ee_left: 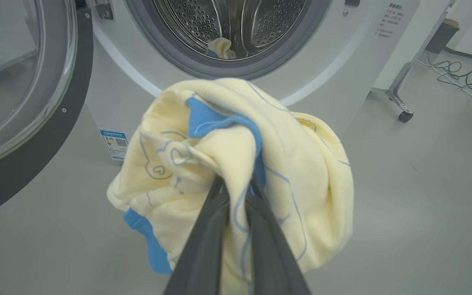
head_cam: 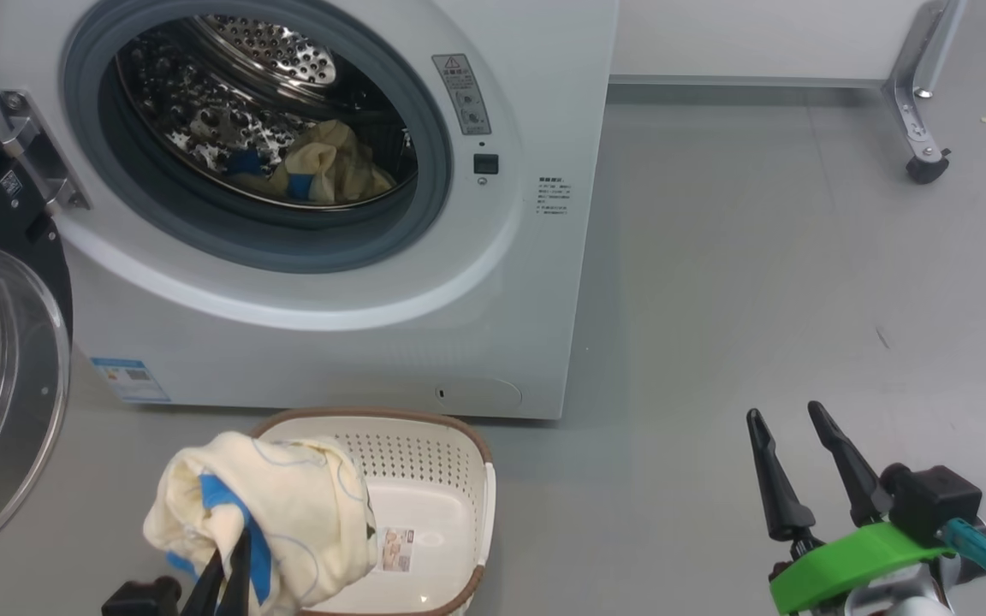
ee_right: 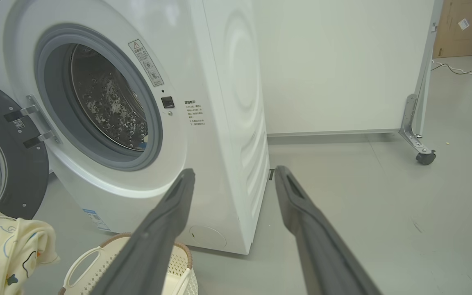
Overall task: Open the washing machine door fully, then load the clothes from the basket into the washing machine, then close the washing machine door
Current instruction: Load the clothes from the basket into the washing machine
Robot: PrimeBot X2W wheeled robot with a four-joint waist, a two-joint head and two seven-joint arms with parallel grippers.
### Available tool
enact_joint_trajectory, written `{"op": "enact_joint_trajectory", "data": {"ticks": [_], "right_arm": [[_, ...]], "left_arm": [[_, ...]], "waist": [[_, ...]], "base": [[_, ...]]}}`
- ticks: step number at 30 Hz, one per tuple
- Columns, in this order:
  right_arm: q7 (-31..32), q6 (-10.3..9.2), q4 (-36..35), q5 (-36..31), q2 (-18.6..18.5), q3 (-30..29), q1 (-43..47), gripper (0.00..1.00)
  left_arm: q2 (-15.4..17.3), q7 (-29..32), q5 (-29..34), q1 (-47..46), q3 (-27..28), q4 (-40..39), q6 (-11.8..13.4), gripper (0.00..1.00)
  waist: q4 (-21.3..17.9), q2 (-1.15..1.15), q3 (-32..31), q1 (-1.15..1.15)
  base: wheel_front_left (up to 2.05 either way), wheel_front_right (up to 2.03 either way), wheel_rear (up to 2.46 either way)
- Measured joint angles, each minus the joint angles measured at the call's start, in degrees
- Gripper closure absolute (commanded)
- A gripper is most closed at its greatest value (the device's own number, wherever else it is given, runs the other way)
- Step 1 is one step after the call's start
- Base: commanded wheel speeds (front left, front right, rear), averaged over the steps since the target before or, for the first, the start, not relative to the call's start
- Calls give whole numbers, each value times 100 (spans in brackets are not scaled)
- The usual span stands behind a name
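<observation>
A cream-yellow garment (ee_left: 301, 164) with blue patches is pinched between the pressed-together fingers of the left gripper (ee_left: 238, 184) and held bunched over the near left part of the perforated basket (head_cam: 459, 445) (its floor sticker is showing). The right gripper (head_cam: 788, 415) is held with fingers spread, gripping nothing, over the grey floor (head_cam: 758, 257). Beyond the basket, the washing machine (head_cam: 330, 342) is seen with its door (head_cam: 5, 359) swung wide to the left. A second cream garment (head_cam: 330, 167) is lying in the steel drum (head_cam: 270, 51).
</observation>
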Motion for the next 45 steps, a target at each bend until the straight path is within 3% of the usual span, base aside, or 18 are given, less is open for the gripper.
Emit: {"op": "enact_joint_trajectory", "data": {"ticks": [9,17,25,35,45], "right_arm": [[1,0,-21,181,1,22,-11,0],[1,0,-131,138,-26,31,-304,0],[0,0,-202,-73,-108,126,-711,0],[0,0,-312,-123,-102,118,-1199,0],[0,0,-530,-162,11,254,-1723,0]], "left_arm": [[-67,0,-1,-86,120,-67,-1,100],[21,0,-372,-1110,62,-79,-37,100],[342,0,-592,-2246,167,37,-40,100],[981,13,-613,-3926,235,332,-41,100],[1492,644,-732,-5743,36,723,-41,100]], "waist": [[-53,0,282,0],[-94,0,897,2],[-187,0,1640,2],[-499,-1,2598,2],[-887,-1,3524,2]], "base": [[0,0,0],[0,0,0],[0,0,0],[0,0,0],[0,0,0]]}}
